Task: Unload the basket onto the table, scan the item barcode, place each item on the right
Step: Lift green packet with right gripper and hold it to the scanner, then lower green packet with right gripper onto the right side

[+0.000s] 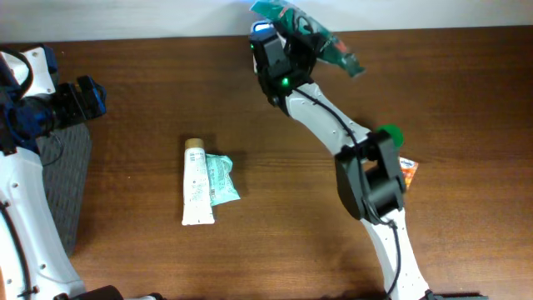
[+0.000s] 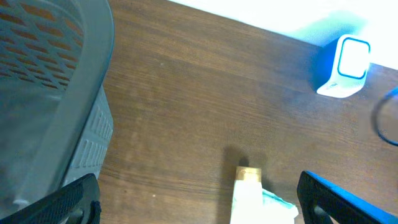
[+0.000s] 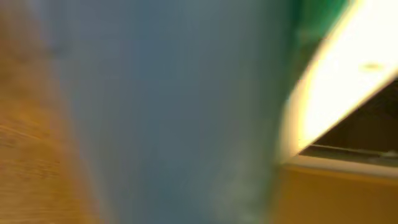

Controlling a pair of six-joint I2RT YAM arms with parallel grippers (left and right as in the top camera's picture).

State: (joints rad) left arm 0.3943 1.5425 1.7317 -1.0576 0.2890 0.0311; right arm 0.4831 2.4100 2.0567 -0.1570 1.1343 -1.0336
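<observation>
A crinkly green packet (image 1: 321,35) hangs tilted at the far edge of the table, and my right gripper (image 1: 293,42) is shut on it. Just left of it, partly hidden under the gripper, stands the scanner (image 1: 261,27), which the left wrist view shows as a box with a white window (image 2: 346,65). The right wrist view is a blur of grey-blue and green held close to the lens, and its fingers cannot be made out. My left gripper (image 1: 87,96) hovers open at the left, with the white tube and teal packet in view between its fingertips (image 2: 199,205).
A white tube with a tan cap (image 1: 196,182) and a teal packet (image 1: 221,179) lie side by side mid-table. A grey mesh basket (image 1: 62,175) stands at the left edge. An orange item (image 1: 409,170) lies by the right arm.
</observation>
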